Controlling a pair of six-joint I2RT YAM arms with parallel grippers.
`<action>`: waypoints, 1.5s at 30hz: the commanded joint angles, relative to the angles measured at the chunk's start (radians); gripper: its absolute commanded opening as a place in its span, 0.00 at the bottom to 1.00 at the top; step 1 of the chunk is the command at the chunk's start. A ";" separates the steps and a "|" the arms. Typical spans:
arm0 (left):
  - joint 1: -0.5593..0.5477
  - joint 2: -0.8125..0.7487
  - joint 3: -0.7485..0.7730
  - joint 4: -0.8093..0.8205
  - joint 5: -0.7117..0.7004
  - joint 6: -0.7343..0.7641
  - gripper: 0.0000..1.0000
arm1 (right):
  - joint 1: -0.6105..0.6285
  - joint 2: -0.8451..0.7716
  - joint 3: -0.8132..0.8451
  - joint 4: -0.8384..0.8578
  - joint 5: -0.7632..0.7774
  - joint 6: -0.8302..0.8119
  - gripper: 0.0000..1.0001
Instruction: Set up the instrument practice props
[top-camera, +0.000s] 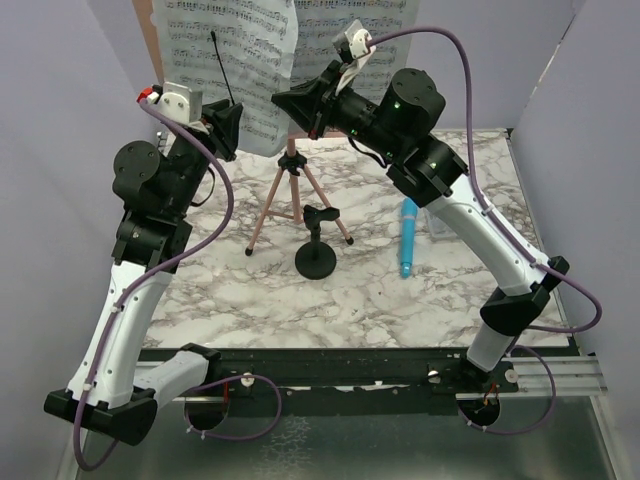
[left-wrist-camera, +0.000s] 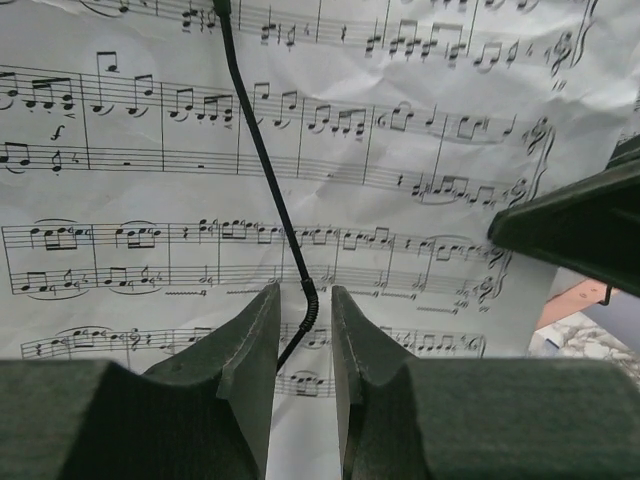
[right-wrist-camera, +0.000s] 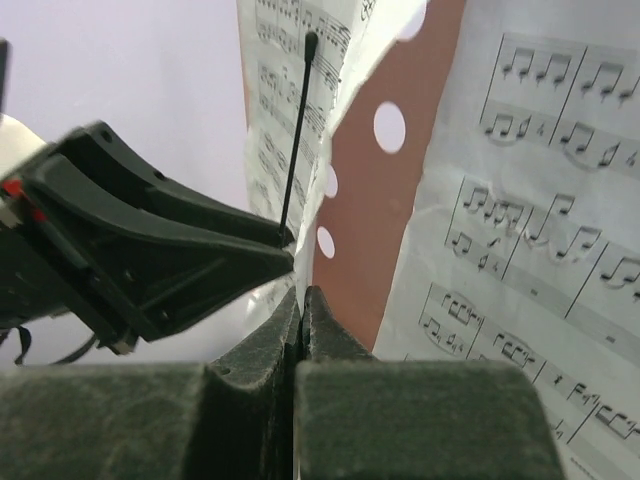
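**Desk:** Where was the left hand (left-wrist-camera: 305, 295)?

**Photographer:** Up at the left sheet-music page (left-wrist-camera: 420, 150), its fingers (left-wrist-camera: 250, 350) parted by a narrow gap. The lower end of a thin black wire arm (left-wrist-camera: 268, 170) dipped into that gap. Neither finger visibly touched it, and the page stood just behind.

**Desk:** And the right hand (right-wrist-camera: 300, 292)?

**Photographer:** Its fingers were pressed flat together, tips close to the inner edge of that same page and beside the pink music stand (right-wrist-camera: 400, 230) with its round holes. Whether any paper was pinched between them could not be told. The left hand sat just beside it.

**Desk:** The other props?

**Photographer:** The right sheet-music page (right-wrist-camera: 540, 200) lay against the stand's tray, to the right of the right hand. Below both hands, the stand's thin tripod legs stood on the marble-patterned bench (top-camera: 300, 300). The small black mic stand (top-camera: 316, 255) stood upright just in front of those legs. The blue toy microphone (top-camera: 408, 238) lay flat to its right, apart from it, beside the right arm.
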 joint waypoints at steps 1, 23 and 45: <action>-0.001 0.018 0.037 0.025 0.011 -0.007 0.27 | 0.006 0.028 0.078 -0.044 0.004 -0.043 0.00; 0.000 0.012 0.027 0.040 0.056 -0.014 0.00 | 0.006 0.132 0.239 -0.089 -0.046 -0.089 0.00; -0.001 -0.038 -0.009 0.041 0.027 -0.011 0.40 | 0.007 0.119 0.189 -0.041 -0.073 -0.064 0.21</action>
